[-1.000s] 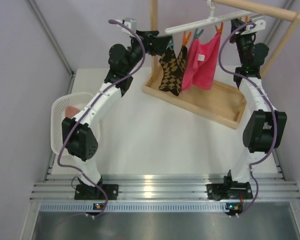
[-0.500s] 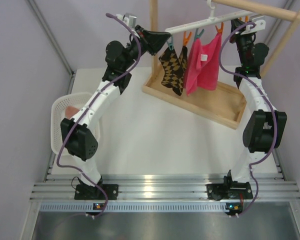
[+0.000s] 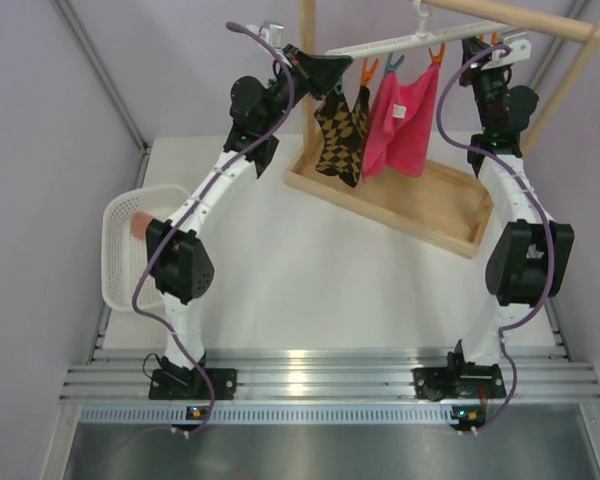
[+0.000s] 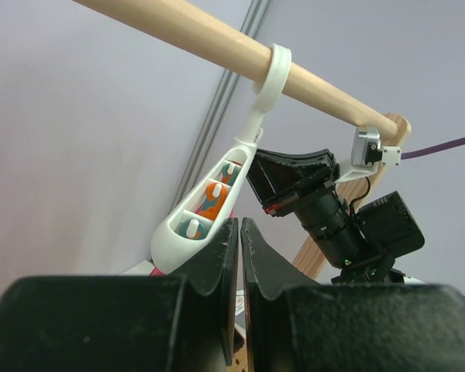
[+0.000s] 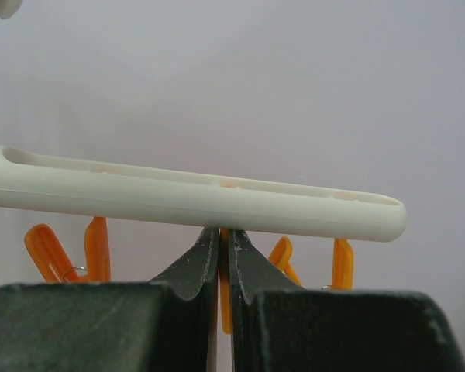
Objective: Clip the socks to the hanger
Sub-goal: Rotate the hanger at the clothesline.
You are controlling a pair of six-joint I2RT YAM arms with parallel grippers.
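Observation:
The white hanger (image 3: 420, 40) hangs by its hook from the wooden rack's top rod. The dark brown and yellow check socks (image 3: 340, 130) dangle below its left end. My left gripper (image 3: 332, 75) sits at the top of the socks, just under that end of the bar. In the left wrist view its jaws (image 4: 239, 222) are almost together beside the hanger's end (image 4: 174, 240), with no fabric in the slit between them. My right gripper (image 3: 483, 48) is at the hanger's right end. It is shut (image 5: 223, 231) on an orange clip (image 5: 225, 294) under the bar (image 5: 178, 198).
A bright pink cloth (image 3: 400, 125) hangs from orange and teal clips beside the socks. The wooden rack's tray (image 3: 410, 205) lies below and its rod (image 4: 217, 39) runs above. A white basket (image 3: 130, 250) holding a peach item stands at the table's left edge.
My left gripper has gone from open to nearly shut and moved right and up to the hanger's left end; the socks shifted slightly. The right arm has not moved.

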